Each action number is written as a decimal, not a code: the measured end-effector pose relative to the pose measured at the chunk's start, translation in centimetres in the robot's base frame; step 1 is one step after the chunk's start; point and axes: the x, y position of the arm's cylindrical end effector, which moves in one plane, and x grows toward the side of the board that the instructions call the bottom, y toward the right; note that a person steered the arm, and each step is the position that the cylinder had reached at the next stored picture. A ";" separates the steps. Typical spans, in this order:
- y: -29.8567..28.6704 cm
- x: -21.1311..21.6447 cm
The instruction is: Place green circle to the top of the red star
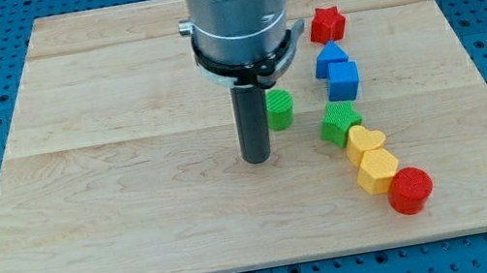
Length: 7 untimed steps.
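The green circle [280,108] stands near the board's middle, partly hidden on its left by my rod. The red star [326,22] lies toward the view's top right, well above and to the right of the green circle. My tip [257,159] rests on the board just left of and slightly below the green circle, close to it; I cannot tell if they touch.
To the right runs a curved row of blocks: a blue block [330,56], a blue cube [343,80], a green star-like block [341,122], a yellow heart [365,144], a yellow hexagon [378,170] and a red circle [411,189]. The wooden board [110,158] lies on blue pegboard.
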 end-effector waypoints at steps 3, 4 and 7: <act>-2.5 -2.2; -3.3 -2.4; -3.6 -2.5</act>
